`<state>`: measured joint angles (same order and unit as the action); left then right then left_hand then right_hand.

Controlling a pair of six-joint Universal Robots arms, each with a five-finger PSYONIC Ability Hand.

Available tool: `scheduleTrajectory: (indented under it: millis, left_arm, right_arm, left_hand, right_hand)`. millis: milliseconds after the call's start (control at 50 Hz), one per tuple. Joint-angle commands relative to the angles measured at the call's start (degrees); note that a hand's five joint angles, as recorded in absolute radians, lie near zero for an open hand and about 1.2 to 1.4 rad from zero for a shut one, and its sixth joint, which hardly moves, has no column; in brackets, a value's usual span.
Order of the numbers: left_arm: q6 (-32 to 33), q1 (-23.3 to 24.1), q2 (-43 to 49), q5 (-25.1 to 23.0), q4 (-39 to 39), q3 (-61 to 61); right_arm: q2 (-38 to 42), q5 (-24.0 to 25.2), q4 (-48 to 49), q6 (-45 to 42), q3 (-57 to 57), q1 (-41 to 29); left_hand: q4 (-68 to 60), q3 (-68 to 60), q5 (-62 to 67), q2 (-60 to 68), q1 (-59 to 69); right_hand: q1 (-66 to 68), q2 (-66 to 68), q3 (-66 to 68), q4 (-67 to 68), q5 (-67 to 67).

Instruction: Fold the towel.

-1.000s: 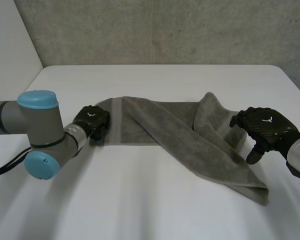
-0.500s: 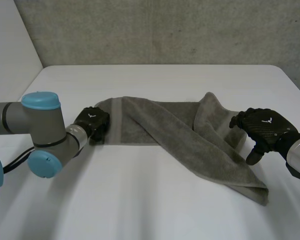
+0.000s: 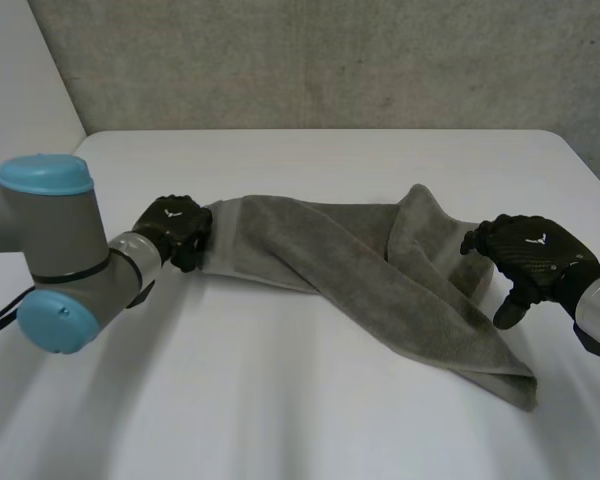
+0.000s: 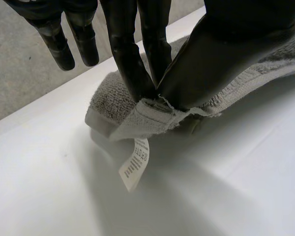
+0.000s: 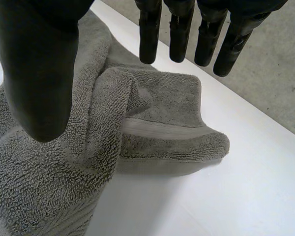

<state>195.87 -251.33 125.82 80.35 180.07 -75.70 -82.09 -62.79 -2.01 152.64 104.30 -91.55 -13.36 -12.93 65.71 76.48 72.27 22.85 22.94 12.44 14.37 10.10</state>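
A grey towel [image 3: 360, 270] lies twisted across the white table [image 3: 310, 400], bunched in a fold at its right end. My left hand [image 3: 173, 228] is at the towel's left end, fingers [image 4: 132, 73] and thumb pinching the hemmed corner [image 4: 147, 115], which is lifted a little off the table; a white care label [image 4: 135, 162] hangs below it. My right hand [image 3: 525, 258] hovers beside the towel's right end, fingers [image 5: 179, 34] straight and spread above the folded edge [image 5: 172, 132], holding nothing.
A grey concrete wall [image 3: 330, 60] rises behind the table's far edge. White tabletop stretches in front of the towel. The towel's near right corner [image 3: 520, 385] lies toward the table's front right.
My left hand has shut on the towel's left corner and pulled it slightly left and up, bunching that end. The left arm has swung left. The right hand has stayed in place.
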Motion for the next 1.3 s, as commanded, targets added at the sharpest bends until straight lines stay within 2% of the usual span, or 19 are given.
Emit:
scheduleTrajectory:
  millis: [20, 160, 200, 280, 420, 520, 680, 940, 980, 1000, 1020, 1040, 1080, 1100, 1120, 1200, 1240, 1260, 1300]
  left_arm:
    - [-3.3, -1.1, -9.6, 0.0, -0.9, -6.1]
    - [-5.8, -3.3, -16.1, -0.2, -1.1, -9.2]
    - [-5.9, -4.3, -18.1, -0.3, -1.6, -10.3]
    - [-5.9, -5.9, -19.5, -1.0, -2.0, -11.9]
    - [-6.3, -7.8, -21.7, -5.6, -4.4, -13.9]
    - [-6.8, -9.0, -22.5, -5.9, -4.9, -13.9]
    - [-12.0, -11.3, -22.9, -7.7, -5.6, -13.9]
    - [-13.1, -13.1, -22.8, -9.7, -6.1, -13.8]
    - [-13.1, -13.3, -22.9, -9.8, -6.1, -13.8]
    - [-13.1, -13.4, -22.8, -9.8, -6.1, -13.8]
    - [-13.1, -13.4, -22.8, -9.8, -6.1, -13.8]
    - [-13.1, -13.5, -22.9, -9.8, -6.2, -13.8]
    - [-13.1, -13.7, -22.8, -9.9, -6.2, -13.8]
    - [-13.1, -13.7, -22.8, -9.9, -6.2, -13.9]
    - [-13.1, -13.7, -22.9, -9.9, -6.2, -13.9]
    - [-13.1, -13.7, -23.1, -9.9, -6.3, -13.9]
    - [-13.2, -13.8, -24.2, -9.9, -6.5, -13.9]
    - [-13.2, -13.8, -24.2, -9.9, -6.5, -13.9]
    - [-13.2, -14.0, -25.2, -9.9, -6.6, -14.3]
  right_arm:
    - [-0.6, 0.6, -3.4, -1.0, 0.0, 0.0]
    - [-0.4, 0.6, -5.9, -11.3, 2.5, 1.7]
    - [-0.3, 0.4, -10.3, -15.1, 3.6, 2.3]
    - [-0.4, 0.8, -13.4, -15.0, 5.1, 2.4]
    - [-0.9, 0.8, -4.9, -11.5, 9.9, 2.7]
    - [0.2, 0.3, -0.5, -9.3, 10.9, 2.2]
    - [3.2, -0.2, 4.6, -6.6, 11.1, 2.1]
    - [7.1, -1.6, 5.7, -6.6, 11.5, 1.5]
    - [7.6, -1.8, 5.7, -6.6, 11.5, 1.4]
    - [7.7, -2.0, 5.8, -6.6, 11.5, 1.4]
    - [7.7, -2.1, 5.7, -6.6, 11.5, 1.4]
    - [7.7, -2.1, 5.7, -6.6, 11.5, 1.4]
    - [7.0, -2.1, 5.5, -6.4, 10.7, 1.6]
    - [6.9, -2.1, 5.5, -6.4, 10.7, 1.6]
    - [6.4, -2.1, 5.6, -6.1, 9.8, 1.5]
    - [2.7, -2.3, 5.0, -3.9, 7.2, 1.5]
    - [-2.3, -1.5, 4.9, 2.2, 4.3, 1.7]
    - [-2.3, -1.5, 4.9, 2.2, 4.3, 1.7]
    - [-4.6, -1.0, 4.9, 8.1, 1.4, 2.1]
  left_hand:
    - [3.4, 2.9, 4.3, 3.5, 7.7]
    - [3.4, 2.9, 4.3, 3.5, 7.7]
    - [3.4, 2.9, 4.3, 3.5, 7.7]
    - [3.4, 2.9, 4.3, 3.5, 7.7]
    - [3.4, 2.9, 4.3, 3.5, 7.7]
    - [3.4, 2.9, 4.3, 3.5, 7.7]
    - [3.4, 2.9, 4.3, 3.5, 7.7]
    - [3.4, 2.9, 4.3, 3.5, 7.7]
    - [3.4, 2.9, 4.3, 3.5, 7.7]
    - [3.4, 2.9, 4.3, 3.5, 7.7]
    - [3.4, 2.9, 4.3, 3.5, 7.7]
    - [3.4, 2.9, 4.3, 3.5, 7.7]
    - [3.4, 2.9, 4.3, 3.5, 7.7]
    - [3.4, 2.9, 4.3, 3.5, 7.7]
    - [3.4, 2.9, 4.3, 3.5, 7.7]
    - [3.4, 2.9, 4.3, 3.5, 7.7]
    - [3.4, 2.9, 4.3, 3.5, 7.7]
    - [3.4, 2.9, 4.3, 3.5, 7.7]
    - [3.4, 2.9, 4.3, 3.5, 7.7]
  right_hand:
    - [-6.9, -7.0, -2.4, -4.4, -4.1]
    - [-9.9, -10.0, -2.4, -4.4, -7.2]
    - [-10.1, -10.2, -2.4, -4.4, -7.3]
    - [-9.4, -9.5, -2.4, -4.4, -6.7]
    - [-6.9, -7.0, -2.4, -4.4, -4.1]
    - [-3.9, -3.9, -2.4, -4.4, -1.1]
    - [0.9, 0.8, -2.4, -4.4, 3.6]
    - [2.5, 2.5, -2.4, -4.4, 5.3]
    - [4.6, 4.5, -2.4, -4.4, 7.3]
    - [9.4, 9.3, -2.4, -4.4, 12.1]
    - [20.3, 20.2, -2.4, -4.4, 23.0]
    - [20.4, 20.3, -2.4, -4.4, 23.1]
    - [49.7, 49.6, -2.4, -4.4, 52.4]
    - [49.8, 49.7, -2.4, -4.4, 52.6]
    - [57.1, 57.0, -2.4, -4.4, 59.8]
    - [57.1, 57.1, -2.4, -4.4, 59.9]
    - [57.1, 57.1, -2.4, -4.4, 59.9]
    - [57.1, 57.1, -2.4, -4.4, 59.9]
    - [57.1, 57.1, -2.4, -4.4, 59.9]
